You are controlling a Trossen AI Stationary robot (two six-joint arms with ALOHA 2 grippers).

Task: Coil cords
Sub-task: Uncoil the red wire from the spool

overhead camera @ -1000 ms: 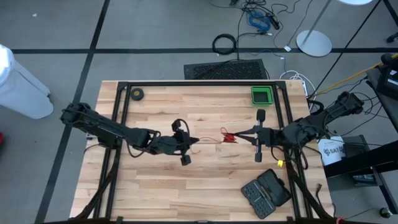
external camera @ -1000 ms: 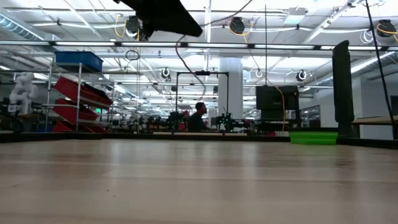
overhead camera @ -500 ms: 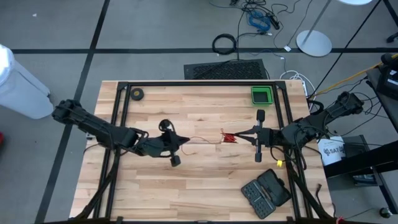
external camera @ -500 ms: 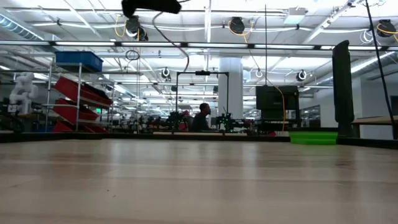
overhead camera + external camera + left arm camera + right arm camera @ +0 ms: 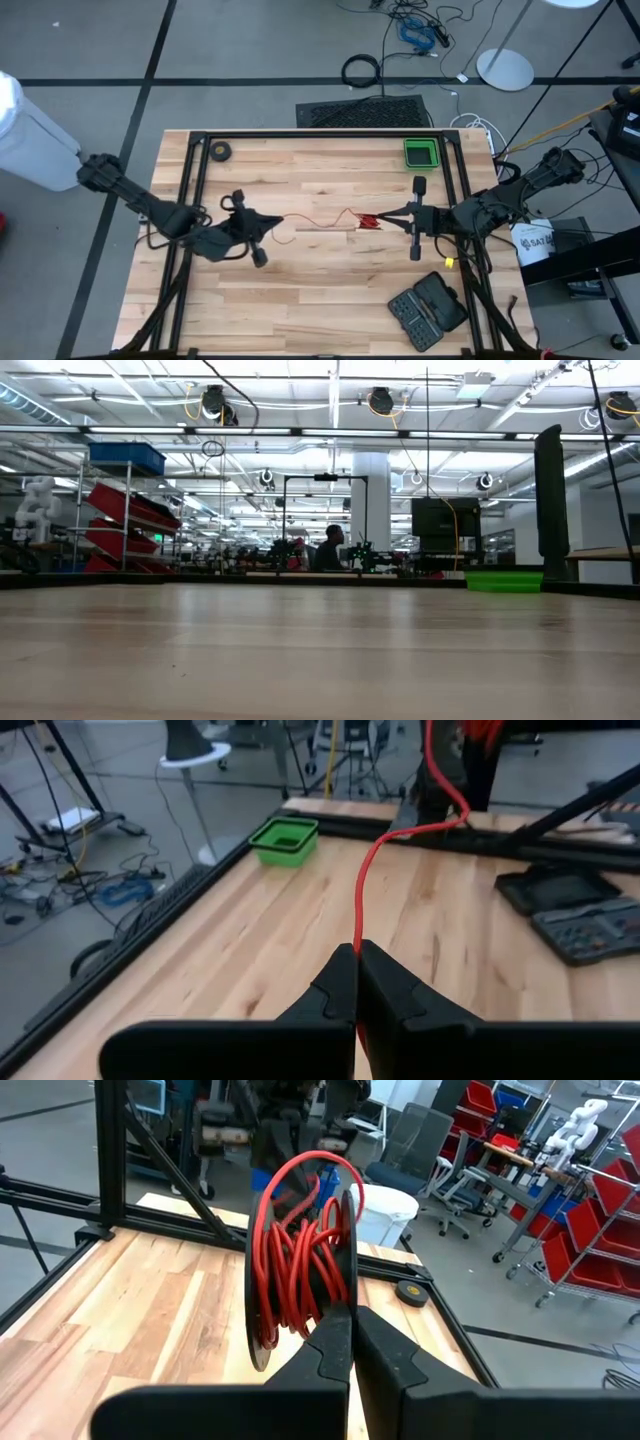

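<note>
Table: butcher-block wooden table (image 5: pixel 330 290) inside a black frame (image 5: pixel 320 135), seen from above.
Far left corner: small black ring-shaped roll (image 5: pixel 220 151) lying flat on the wood, well apart from both arms.
Left gripper: left gripper (image 5: pixel 281 219) sits over the left half of the table, fingers clenched tight on the red cord (image 5: pixel 318 220); in the left wrist view the two dark fingertips (image 5: pixel 340 988) meet with the cord (image 5: pixel 362 900) pinched between them.
Cord run: from that pinch the thin red line stretches rightward above the wood, with a wavy bend partway, to the bundle at the table's middle.
Reel: black reel (image 5: pixel 258 1280) stands on edge, red loops wound loosely around it, some bulging out past the rim; from above it shows as a red tangle (image 5: pixel 368 219).
Right gripper: right gripper (image 5: pixel 385 215) sits just right of centre, fingers (image 5: pixel 335 1342) clamped shut on the reel's edge.
Back right: green bin (image 5: pixel 421 153) near the far rail.
Front right: open black tool case (image 5: pixel 428 308) near the front edge.
Low view: bare wood across the front, green bin (image 5: pixel 503 580) at right, a seated person (image 5: pixel 328 549) far off in the room.
</note>
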